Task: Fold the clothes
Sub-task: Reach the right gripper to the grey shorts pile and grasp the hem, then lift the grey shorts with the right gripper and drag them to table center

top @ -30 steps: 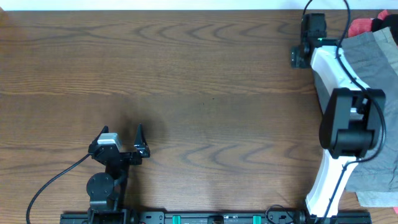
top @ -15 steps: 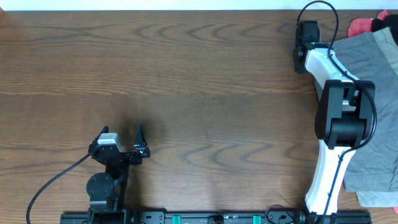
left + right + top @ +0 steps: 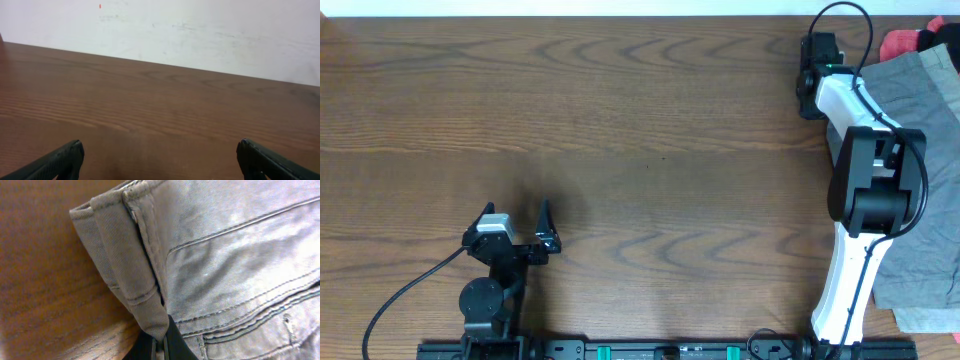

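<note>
From here the right gripper (image 3: 159, 342), fingers (image 3: 174, 347) pinched on a folded edge of the grey shorts (image 3: 230, 255) at the far right of the table (image 3: 620, 120), should soon open and let them go; the left gripper (image 3: 160, 166) rests with fingers wide apart.

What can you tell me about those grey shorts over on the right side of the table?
The grey shorts look like medium grey woven cotton twill, with stitched seams and a thick doubled band along one edge. They lie spread out and slightly rumpled on the right side of the wooden table, partly hidden under the right arm. The right gripper appears to pinch a folded corner of that band. A red cloth sits by their far end.
</note>
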